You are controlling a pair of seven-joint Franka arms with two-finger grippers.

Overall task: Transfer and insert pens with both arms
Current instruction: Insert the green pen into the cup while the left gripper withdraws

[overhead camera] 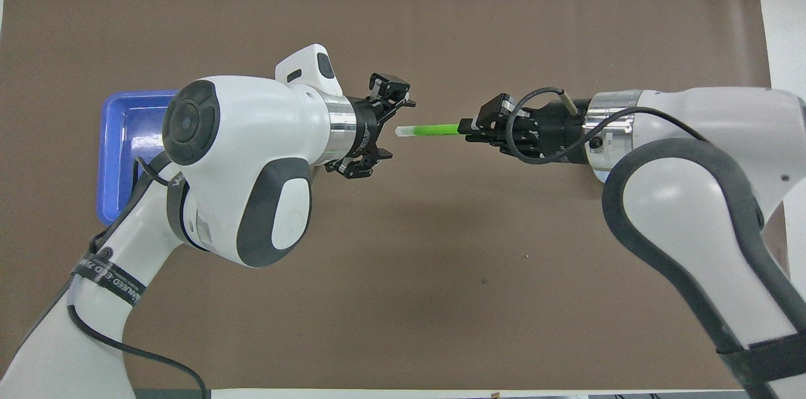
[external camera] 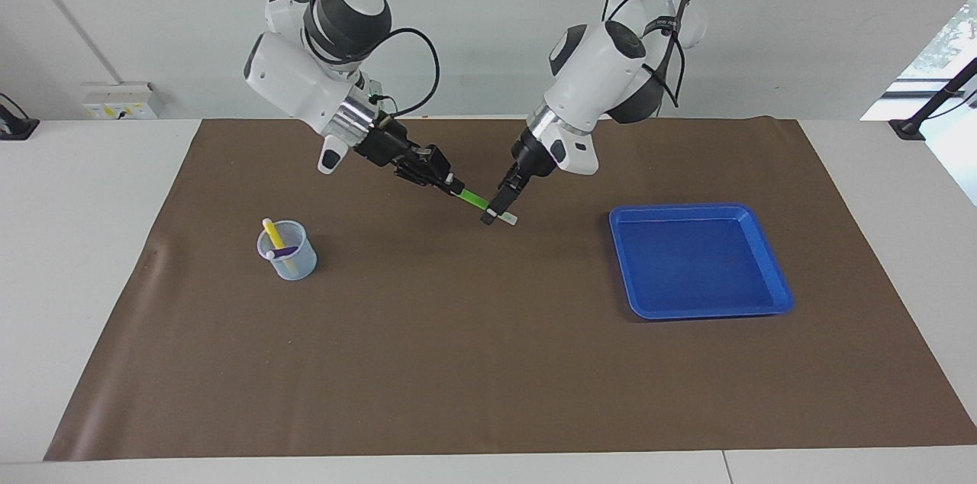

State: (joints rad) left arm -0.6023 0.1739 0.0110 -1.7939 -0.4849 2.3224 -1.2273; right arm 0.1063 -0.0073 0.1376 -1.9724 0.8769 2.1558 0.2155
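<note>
In the facing view, I am holding the slim green pen with the whitish end [external camera: 475, 199] in my right claw [external camera: 450, 185], clamped on its green end, in mid-air over the middle of the brown paper-covered surface [external camera: 488, 362]. My left claw [external camera: 498, 211] is sitting at the pen's whitish end; it is open and not gripping the pen. The yellow pen [external camera: 272, 232] and the purple pen [external camera: 284, 250] are standing in the small clear plastic cup [external camera: 288, 251] toward my right arm's end. The square blue plastic tray [external camera: 698, 259] is lying toward my left arm's end.

In the overhead view, my left claw [overhead camera: 384, 128] is spread wide around the whitish tip, not closed. To do this handover well, I judge one claw must be gripping firmly before the other lets go, keeping the pen level. There is open room all round; the cup's narrow rim is the tight spot ahead.
</note>
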